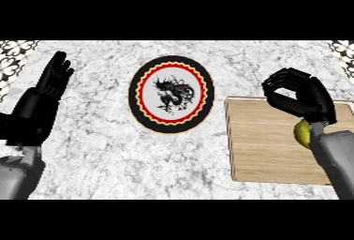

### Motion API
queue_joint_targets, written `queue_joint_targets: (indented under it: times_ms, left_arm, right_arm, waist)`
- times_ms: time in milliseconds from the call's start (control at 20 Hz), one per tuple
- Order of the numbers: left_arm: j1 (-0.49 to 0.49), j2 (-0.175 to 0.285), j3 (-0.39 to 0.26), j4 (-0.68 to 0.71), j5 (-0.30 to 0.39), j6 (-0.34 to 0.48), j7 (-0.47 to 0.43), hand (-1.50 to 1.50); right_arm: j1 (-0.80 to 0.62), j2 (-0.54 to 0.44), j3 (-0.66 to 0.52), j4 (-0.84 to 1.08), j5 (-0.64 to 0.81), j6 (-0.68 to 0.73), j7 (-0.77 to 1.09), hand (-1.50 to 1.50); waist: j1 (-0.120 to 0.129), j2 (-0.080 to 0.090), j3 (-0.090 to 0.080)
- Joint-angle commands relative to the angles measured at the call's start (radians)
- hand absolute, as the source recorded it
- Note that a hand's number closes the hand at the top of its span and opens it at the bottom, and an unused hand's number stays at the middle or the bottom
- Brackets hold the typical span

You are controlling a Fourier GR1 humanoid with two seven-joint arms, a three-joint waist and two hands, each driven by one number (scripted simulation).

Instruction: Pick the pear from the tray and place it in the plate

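You have not yet picked the pear [301, 132]: it lies on the tray [269, 150], partly hidden under your right wrist. Your right hand [301, 96] hovers above the tray's far edge, its fingers curled around nothing. The plate [171, 59] on the table [97, 154] waits without fruit. Your left hand [45, 89] rests open at the left.

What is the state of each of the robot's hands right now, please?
Left hand: open, resting at the view's left edge.
Right hand: fingers curled, holding nothing; pear lies on the tray by its wrist.
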State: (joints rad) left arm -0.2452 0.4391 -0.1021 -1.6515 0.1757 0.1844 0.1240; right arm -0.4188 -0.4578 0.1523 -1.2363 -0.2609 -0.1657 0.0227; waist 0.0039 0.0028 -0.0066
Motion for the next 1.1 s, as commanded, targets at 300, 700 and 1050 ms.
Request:
queue_joint_targets:
  times_ms: [300,700,1050]
  left_arm:
    - [0.014,0.057,0.066,0.003,0.06,-0.113,-0.008,0.0]
    - [-0.052,-0.006,0.059,0.047,0.031,-0.095,0.01,0.0]
    - [-0.009,-0.004,0.06,0.069,0.017,-0.117,-0.049,0.0]
  right_arm:
    - [0.154,0.214,-0.209,-0.09,-0.112,-0.235,-0.233,-1.5]
    - [0.14,-0.157,-0.212,-0.184,-0.001,-0.157,0.13,-1.5]
    - [0.175,-0.434,-0.123,-0.171,-0.044,0.195,0.46,-1.5]
  waist:
    - [-0.013,-0.007,0.007]
    - [-0.02,-0.008,0.004]
    - [-0.021,-0.005,0.003]
